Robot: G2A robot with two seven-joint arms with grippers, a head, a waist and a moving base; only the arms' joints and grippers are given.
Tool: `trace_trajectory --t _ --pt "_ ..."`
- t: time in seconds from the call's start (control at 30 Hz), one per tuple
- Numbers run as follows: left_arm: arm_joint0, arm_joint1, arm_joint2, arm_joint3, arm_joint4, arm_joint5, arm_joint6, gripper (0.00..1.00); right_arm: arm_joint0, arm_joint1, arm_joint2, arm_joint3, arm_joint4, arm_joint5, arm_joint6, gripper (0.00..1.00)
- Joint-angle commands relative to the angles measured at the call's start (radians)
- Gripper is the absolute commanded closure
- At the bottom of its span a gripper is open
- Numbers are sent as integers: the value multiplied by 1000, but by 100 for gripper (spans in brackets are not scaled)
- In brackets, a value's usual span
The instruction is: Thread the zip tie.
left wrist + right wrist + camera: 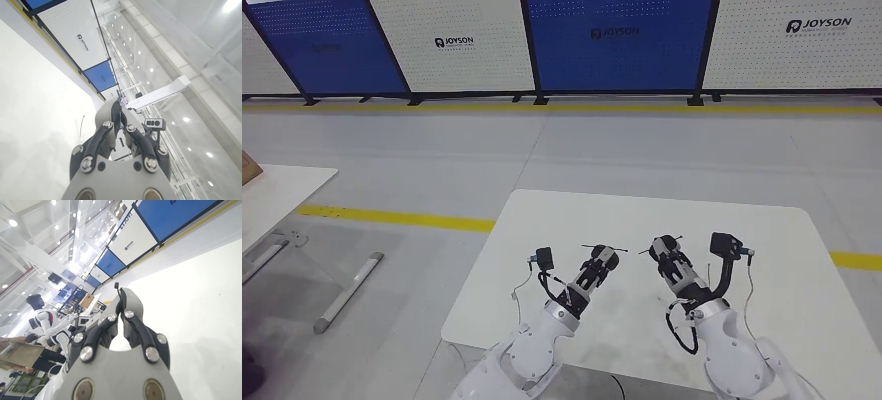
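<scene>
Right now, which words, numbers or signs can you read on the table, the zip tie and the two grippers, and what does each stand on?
Table: none.
Zip tie: none.
Left gripper, right gripper: none.
Wall panels: a logo with a brand word; print beneath too small to read.

Narrow gap between left gripper, right gripper.

Black zip tie, head poking from right claw, second zip tie pinched in left claw
</scene>
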Motion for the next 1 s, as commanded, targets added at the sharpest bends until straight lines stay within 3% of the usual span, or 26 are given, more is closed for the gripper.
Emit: trace_trajectory --t 0.0,0.17,0.5,0.97 --pt "0 0 0 0 0 0 0 100 10 -4 -5 3 20 -15 14 100" --pt "0 0 0 0 0 0 0 100 41 -15 -19 31 4 8 15 100" --pt "0 0 0 0 0 0 0 100 36 -16 -17 35 5 5 4 100" --pt "0 0 0 0 0 0 0 100 61 -46 -50 82 -13 -4 -38 100"
